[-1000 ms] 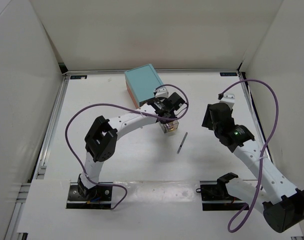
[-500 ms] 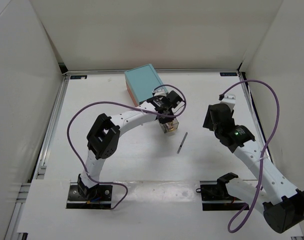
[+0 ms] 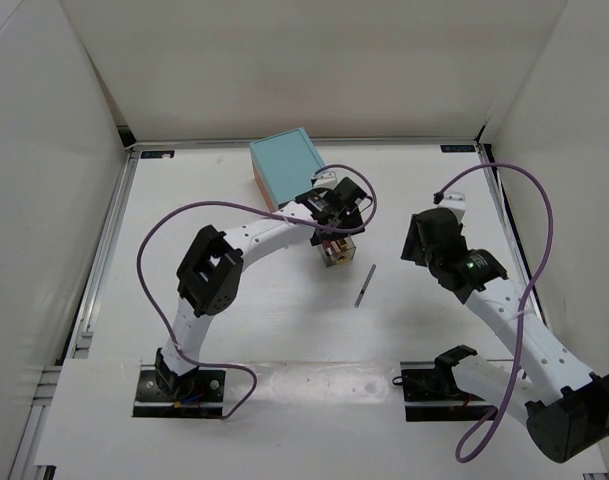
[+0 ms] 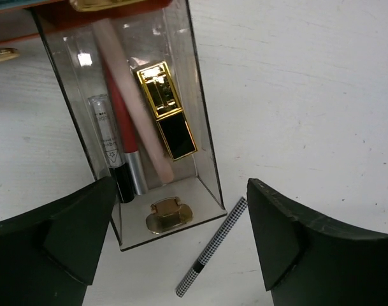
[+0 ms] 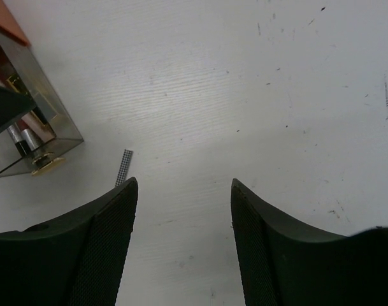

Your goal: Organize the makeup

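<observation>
Left wrist view: clear drawer [image 4: 203, 146] holds four items: one gold lipstick tube [image 4: 167, 108], one black-capped clear tube [image 4: 107, 143], one pink stick [image 4: 134, 102], one red stick [image 4: 117, 108]. One checkered stick [image 4: 211, 245] lies on the desk [image 4: 295, 95], just beside the drawer's front corner. Left pincer [image 4: 181, 217] gapes wide above the drawer front, gripping nothing. Right pincer [image 5: 184, 210] is likewise spread, over the desk.

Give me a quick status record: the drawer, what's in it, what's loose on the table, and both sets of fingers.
drawer: clear drawer out in front of teal box, gold handle on its front
inside: gold lipstick, pink stick, red stick, clear tube
loose: checkered stick on the table beside the drawer's front corner
left fingers: open, above the drawer front
right fingers: open, over bare table, holding nothing
</observation>
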`<move>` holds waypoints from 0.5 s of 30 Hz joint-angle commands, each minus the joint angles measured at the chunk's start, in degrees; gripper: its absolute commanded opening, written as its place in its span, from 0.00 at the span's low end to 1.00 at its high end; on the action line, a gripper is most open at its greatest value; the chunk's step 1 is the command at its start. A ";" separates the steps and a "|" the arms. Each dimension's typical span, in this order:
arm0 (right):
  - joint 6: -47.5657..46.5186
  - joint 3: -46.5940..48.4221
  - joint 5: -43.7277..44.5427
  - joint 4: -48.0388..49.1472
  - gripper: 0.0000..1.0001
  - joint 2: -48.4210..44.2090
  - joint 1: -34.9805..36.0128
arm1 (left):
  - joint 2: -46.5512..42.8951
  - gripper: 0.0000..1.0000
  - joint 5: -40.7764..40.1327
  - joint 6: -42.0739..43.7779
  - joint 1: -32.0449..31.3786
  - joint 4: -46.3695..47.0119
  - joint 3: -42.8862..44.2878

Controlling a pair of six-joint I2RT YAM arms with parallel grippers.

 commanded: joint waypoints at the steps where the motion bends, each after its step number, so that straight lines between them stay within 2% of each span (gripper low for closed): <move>1: 2.58 -1.32 -3.45 -1.56 0.63 0.45 0.20 | -6.37 0.95 -1.93 4.56 -1.98 2.51 -0.71; 6: 5.74 -6.06 -11.70 4.58 0.58 2.47 0.72 | -15.40 0.98 -8.33 7.20 -3.74 1.81 -5.10; 7: 6.01 -6.94 -15.90 6.51 0.58 2.91 1.42 | -17.96 0.98 -9.92 7.20 -3.75 2.16 -9.20; 11: 8.03 -9.68 -20.33 15.13 0.55 8.17 5.19 | -30.97 0.98 -17.66 7.55 -3.83 3.91 -21.62; 13: 8.74 -8.80 -19.46 16.72 0.54 13.09 7.57 | -38.00 0.98 -22.23 5.46 -3.48 2.44 -25.58; 15: 9.96 -7.57 -14.46 17.07 0.54 17.83 10.56 | -43.26 0.98 -24.95 3.17 -2.78 -0.99 -29.36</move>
